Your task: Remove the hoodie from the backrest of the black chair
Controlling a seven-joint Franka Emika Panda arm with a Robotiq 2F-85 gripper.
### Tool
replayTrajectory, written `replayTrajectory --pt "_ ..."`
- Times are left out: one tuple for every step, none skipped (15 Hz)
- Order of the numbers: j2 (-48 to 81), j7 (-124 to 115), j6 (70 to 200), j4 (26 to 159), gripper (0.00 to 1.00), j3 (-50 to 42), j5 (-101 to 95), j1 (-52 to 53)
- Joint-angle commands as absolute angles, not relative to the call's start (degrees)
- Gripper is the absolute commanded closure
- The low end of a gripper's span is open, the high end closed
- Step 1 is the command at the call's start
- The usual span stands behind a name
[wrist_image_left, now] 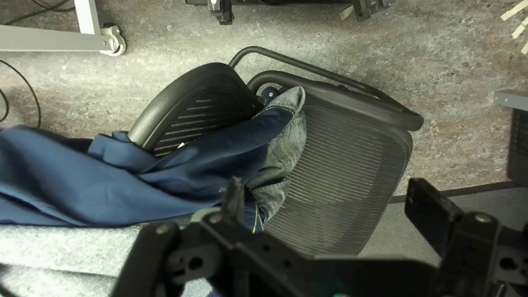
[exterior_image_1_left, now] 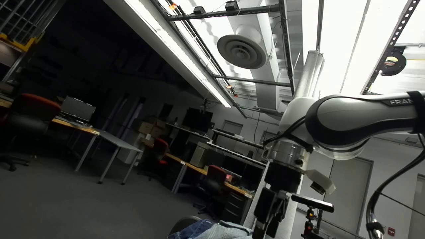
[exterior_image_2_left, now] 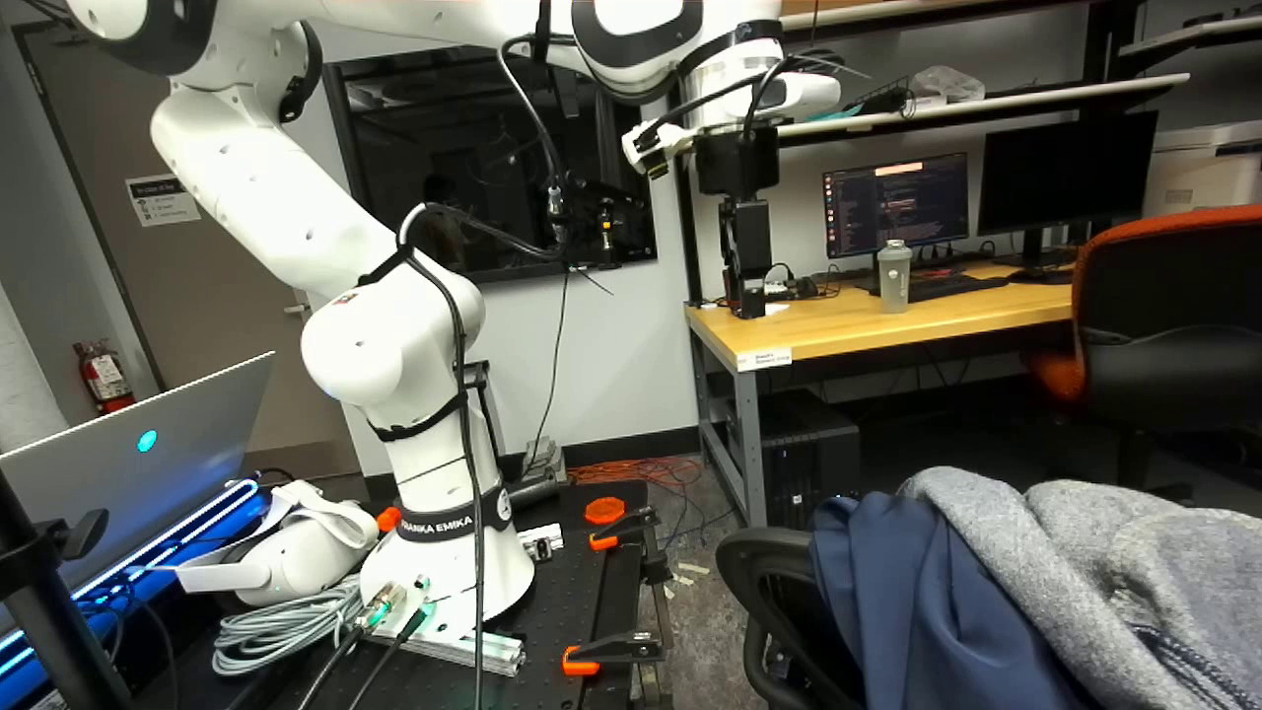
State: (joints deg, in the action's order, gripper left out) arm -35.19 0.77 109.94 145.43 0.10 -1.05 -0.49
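Grey hoodie (exterior_image_2_left: 1154, 562): near right in an exterior view, draped in loose folds over the black chair (wrist_image_left: 342, 165), a dark cord showing on it.
Blue cloth (exterior_image_2_left: 902, 592): just left of the hoodie there and touching it, hanging across the chair's curved frame.
Denim (wrist_image_left: 284, 148): in the wrist view, a rumpled end lying against the chair's mesh, touching the blue cloth.
Hand (wrist_image_left: 326, 193): fingers (wrist_image_left: 431, 214) spread wide, pointing down; in the wrist view the gap between them lies over the chair.
Bottle (exterior_image_2_left: 894, 281): upright on the far table (exterior_image_2_left: 818, 323), lid on, wall translucent; what it holds I cannot tell.
Monitors (exterior_image_2_left: 895, 207): behind the bottle, the left one lit, the right one dark.
Plastic bag (exterior_image_2_left: 948, 84): far, on the shelf (exterior_image_2_left: 1035, 99) above the table, crumpled and see-through; its contents are too unclear to name.
Cardboard boxes (exterior_image_1_left: 146, 127): far in an exterior view, grouped close together; insides hidden.
Computer tower (exterior_image_2_left: 808, 454): beneath the table, near its left end, a small blue light on the front.
Orange chair (exterior_image_2_left: 1173, 306): right, beside the table.
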Motion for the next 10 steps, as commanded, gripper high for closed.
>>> replayTrajectory --pt "-35.2 0.7 109.8 145.3 0.0 0.0 -1.1 -0.3" --pt "-35.2 0.7 109.8 145.3 0.0 0.0 -1.1 -0.3" --pt "-35.2 0.7 109.8 145.3 0.0 0.0 -1.1 -0.3" --pt "-35.2 0.7 109.8 145.3 0.0 0.0 -1.1 -0.3" --pt "-35.2 0.7 109.8 145.3 0.0 0.0 -1.1 -0.3" --pt "-33.5 -1.0 110.9 144.4 0.0 1.1 -0.3 0.2" --pt "-32.5 -1.4 111.6 143.7 0.0 1.0 -0.4 -0.2" --pt "-31.7 -1.9 112.1 143.1 0.0 0.9 -0.5 -0.5" --pt "-30.5 -2.7 113.0 142.3 0.0 0.8 -0.7 -1.0" --pt "-29.3 -3.5 113.8 141.6 0.0 0.4 -0.7 -1.5"
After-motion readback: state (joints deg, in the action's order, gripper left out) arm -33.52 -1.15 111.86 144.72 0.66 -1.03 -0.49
